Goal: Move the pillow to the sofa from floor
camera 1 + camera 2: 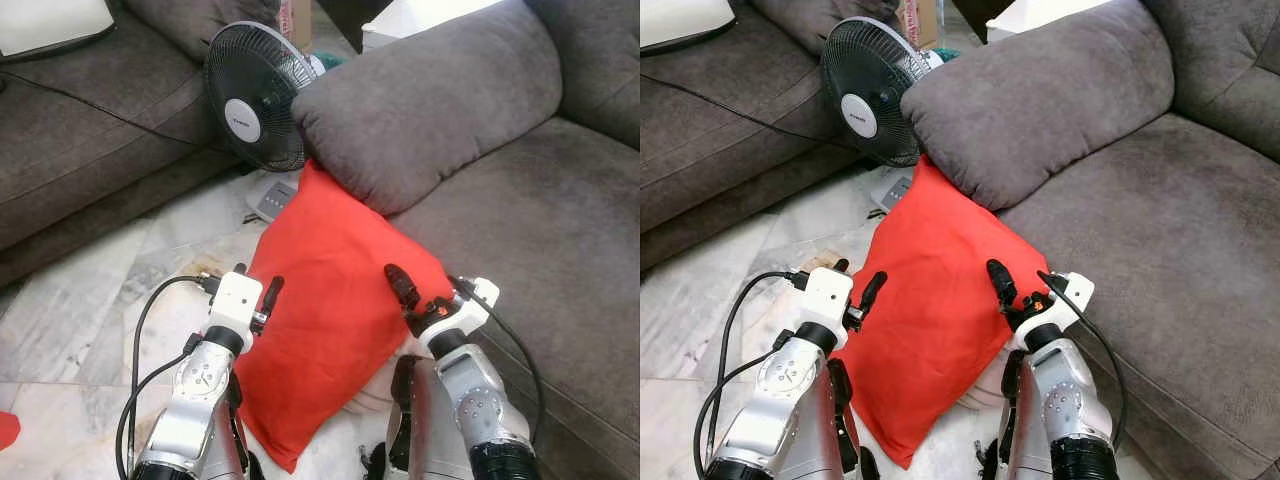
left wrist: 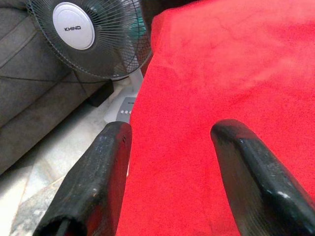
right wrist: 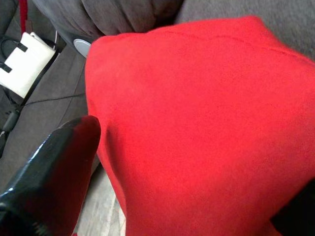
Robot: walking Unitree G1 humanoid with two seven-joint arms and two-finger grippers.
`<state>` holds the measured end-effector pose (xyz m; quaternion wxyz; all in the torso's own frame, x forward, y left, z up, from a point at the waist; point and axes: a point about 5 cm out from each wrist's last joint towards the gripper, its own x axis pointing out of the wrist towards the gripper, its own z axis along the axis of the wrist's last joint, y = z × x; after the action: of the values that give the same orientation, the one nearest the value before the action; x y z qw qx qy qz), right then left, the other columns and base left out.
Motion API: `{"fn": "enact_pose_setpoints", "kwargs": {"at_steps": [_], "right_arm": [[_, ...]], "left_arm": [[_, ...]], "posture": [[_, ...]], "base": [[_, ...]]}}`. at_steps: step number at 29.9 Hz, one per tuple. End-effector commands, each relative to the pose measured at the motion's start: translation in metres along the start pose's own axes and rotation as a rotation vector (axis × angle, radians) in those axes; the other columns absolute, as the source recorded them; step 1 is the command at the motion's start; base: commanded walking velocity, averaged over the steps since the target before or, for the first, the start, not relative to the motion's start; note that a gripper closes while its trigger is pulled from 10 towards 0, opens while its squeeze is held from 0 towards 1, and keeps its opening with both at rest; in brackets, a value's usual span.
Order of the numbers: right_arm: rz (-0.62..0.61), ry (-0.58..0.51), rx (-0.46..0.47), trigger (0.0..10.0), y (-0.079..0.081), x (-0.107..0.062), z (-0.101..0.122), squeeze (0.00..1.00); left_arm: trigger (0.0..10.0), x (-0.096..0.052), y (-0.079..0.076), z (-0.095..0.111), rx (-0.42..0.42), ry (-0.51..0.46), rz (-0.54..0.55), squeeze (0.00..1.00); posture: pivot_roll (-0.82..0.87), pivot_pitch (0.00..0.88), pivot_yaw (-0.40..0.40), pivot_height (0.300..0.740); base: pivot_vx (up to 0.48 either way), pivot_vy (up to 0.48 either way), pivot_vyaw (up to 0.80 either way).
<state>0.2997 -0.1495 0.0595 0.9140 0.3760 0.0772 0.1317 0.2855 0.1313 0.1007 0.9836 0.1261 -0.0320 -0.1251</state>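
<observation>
A red pillow [image 1: 335, 300] leans tilted against the front of the grey sofa [image 1: 540, 230], its upper corner tucked under the sofa's fat grey armrest cushion [image 1: 430, 110]. Its lower corner points down toward the marble floor [image 1: 90, 310]. My left gripper [image 1: 255, 282] is at the pillow's left edge, open, and the pillow's red cloth [image 2: 206, 73] lies just beyond its fingers [image 2: 93, 182]. My right gripper [image 1: 420, 290] is at the pillow's right edge by the sofa front, open, with the pillow [image 3: 197, 113] spread between its fingers [image 3: 59, 167]. Whether either gripper touches the cloth is unclear.
A black standing fan [image 1: 255, 95] stands on its white base right behind the pillow's upper corner. A second grey sofa [image 1: 80, 130] runs along the left, with a black cable across it. Something white [image 1: 375, 385] lies on the floor under the pillow's right side.
</observation>
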Motion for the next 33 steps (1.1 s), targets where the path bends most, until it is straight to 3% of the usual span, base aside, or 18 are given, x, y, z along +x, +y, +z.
{"fn": "enact_pose_setpoints", "kwargs": {"at_steps": [1, 3, 4, 5, 6, 33], "right_arm": [[0.008, 0.022, -0.001, 10.0, 0.0013, 0.0019, -0.0063, 0.00], [0.006, 0.021, -0.001, 10.0, 0.0009, 0.0020, -0.0065, 0.00], [0.000, 0.017, 0.001, 9.3, 0.0004, 0.0022, -0.0064, 0.00], [-0.007, 0.012, 0.003, 4.2, -0.0004, 0.0024, -0.0063, 0.00], [-0.013, 0.010, 0.003, 0.0, -0.0015, 0.0025, -0.0064, 0.00], [0.016, -0.001, 0.011, 0.0, 0.0014, 0.0020, -0.0083, 0.00]], "left_arm": [[10.0, -0.0003, -0.0005, -0.0020, 0.011, 0.005, -0.002, 0.00], [10.0, -0.0002, -0.0004, -0.0020, 0.011, 0.005, -0.001, 0.00], [10.0, -0.0001, -0.0003, -0.0019, 0.012, 0.005, -0.001, 0.00], [10.0, 0.0000, -0.0003, -0.0019, 0.012, 0.005, 0.000, 0.00], [10.0, 0.0000, -0.0006, -0.0018, 0.011, 0.004, -0.001, 0.00], [10.0, -0.0003, -0.0014, -0.0017, 0.011, 0.006, 0.002, 0.00]], "posture": [[0.16, 0.116, -0.021, 0.478], [0.16, 0.116, -0.021, 0.478], [0.16, 0.116, -0.021, 0.478], [0.16, 0.116, -0.021, 0.478], [0.16, 0.116, -0.021, 0.478], [0.16, 0.132, -0.023, 0.478]], "base": [[0.000, 0.000, 0.00], [0.000, 0.000, 0.00], [0.000, 0.000, 0.00], [0.000, 0.000, 0.00], [0.000, 0.000, 0.00], [0.000, 0.000, 0.00]]}}
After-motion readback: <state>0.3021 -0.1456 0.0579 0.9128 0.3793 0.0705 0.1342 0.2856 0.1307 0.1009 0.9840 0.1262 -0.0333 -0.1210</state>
